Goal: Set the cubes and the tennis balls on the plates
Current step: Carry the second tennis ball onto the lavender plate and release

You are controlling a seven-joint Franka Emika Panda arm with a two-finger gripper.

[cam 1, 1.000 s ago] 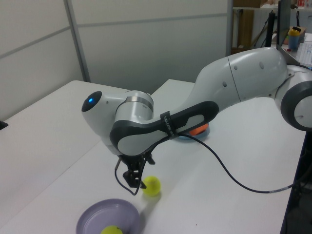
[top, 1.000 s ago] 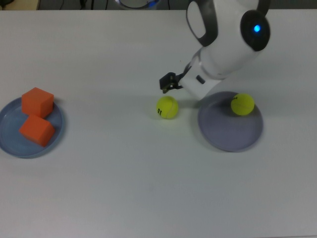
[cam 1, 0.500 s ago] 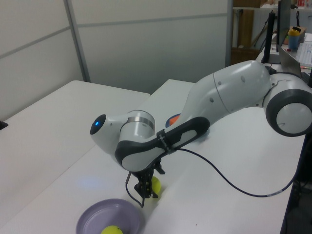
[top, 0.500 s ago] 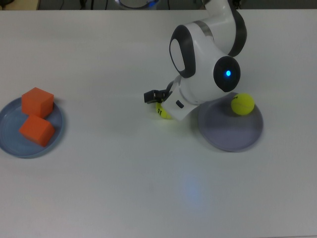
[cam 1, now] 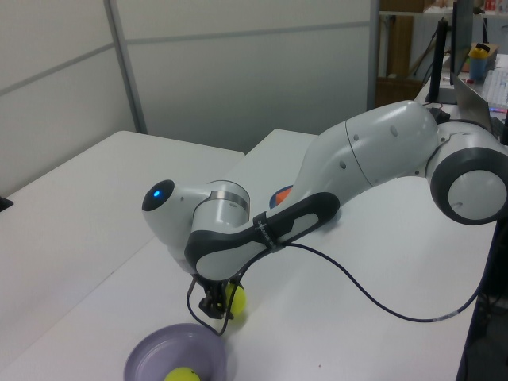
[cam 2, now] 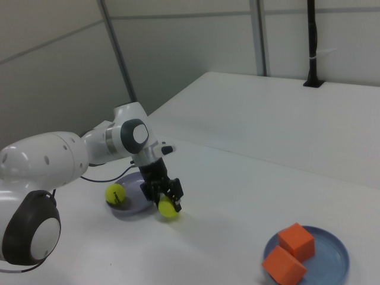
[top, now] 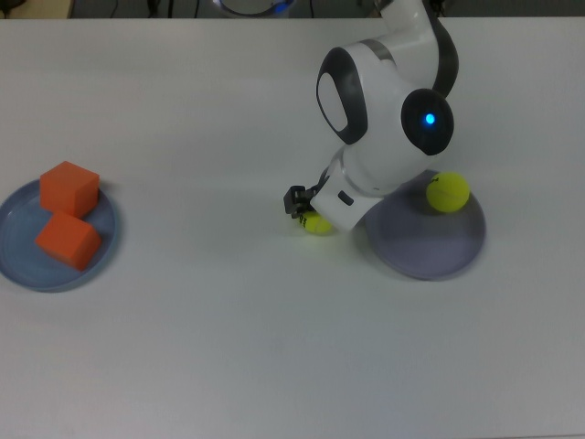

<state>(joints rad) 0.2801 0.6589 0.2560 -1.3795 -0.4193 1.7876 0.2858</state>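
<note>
One tennis ball (top: 319, 224) (cam 2: 168, 208) sits between the fingers of my gripper (top: 306, 215) (cam 1: 218, 308) (cam 2: 168, 202), low over the table just off the lavender plate's (top: 425, 251) (cam 1: 151, 357) edge on the top view's left. The gripper is shut on it. A second tennis ball (top: 447, 192) (cam 1: 182, 375) (cam 2: 114, 193) lies on that plate. Two orange cubes (top: 69, 187) (top: 69, 240) (cam 2: 296, 239) rest on the light blue plate (top: 18, 261) (cam 2: 332, 249) at the top view's far left.
The white arm (top: 384, 119) leans over the lavender plate's near rim, and its black cable (cam 1: 357, 286) trails across the table. A wide stretch of bare white tabletop (top: 210, 302) lies between the two plates.
The gripper came down around the loose tennis ball. Ball and gripper then shifted together toward the lavender plate. The cubes and the other ball stayed put.
</note>
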